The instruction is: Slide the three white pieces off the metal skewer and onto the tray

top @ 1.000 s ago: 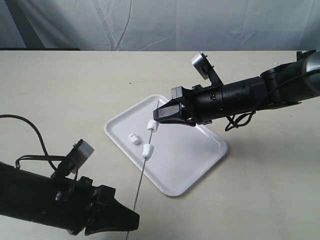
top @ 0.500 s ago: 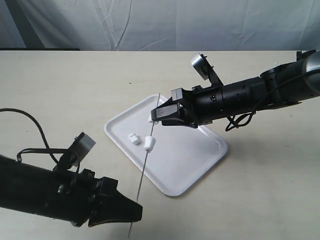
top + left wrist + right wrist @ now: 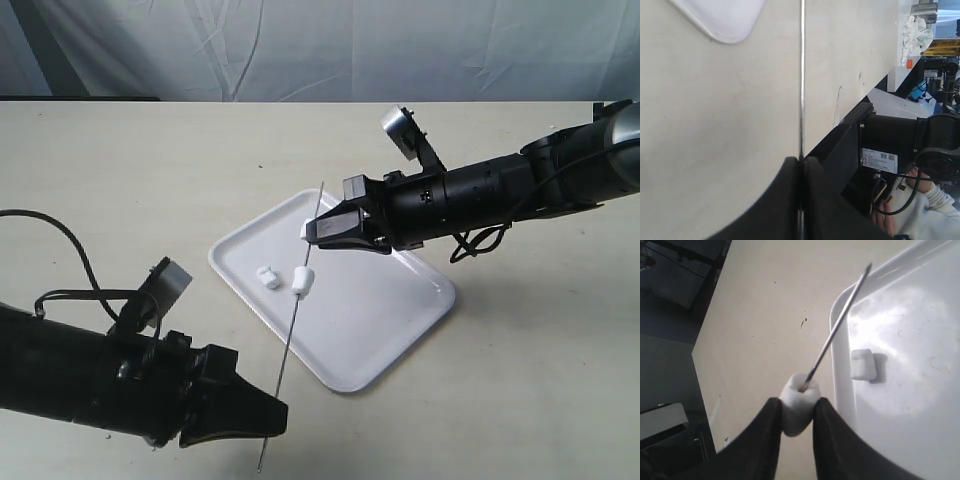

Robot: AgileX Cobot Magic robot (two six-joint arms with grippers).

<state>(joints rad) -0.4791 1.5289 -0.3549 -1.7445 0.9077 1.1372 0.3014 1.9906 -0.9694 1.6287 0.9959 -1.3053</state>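
At centre of the exterior view, a loose piece (image 3: 267,277) lies on the tray (image 3: 400,310), so I judge one of three done. A second piece (image 3: 303,282) sits mid-skewer (image 3: 288,345). At upper centre, the right hand (image 3: 316,229) pinches the third piece (image 3: 304,228).

Left wrist view: the left hand (image 3: 801,165) is clamped narrow on the skewer, over the desk (image 3: 715,125).

Right wrist view: the skewer tip pokes past the pinched piece, which is not yet off.

skewer (image 3: 287,350) slanted | tipward piece (image 3: 307,228), middle piece (image 3: 303,281) threaded | third piece (image 3: 267,276) on tray (image 3: 390,300)
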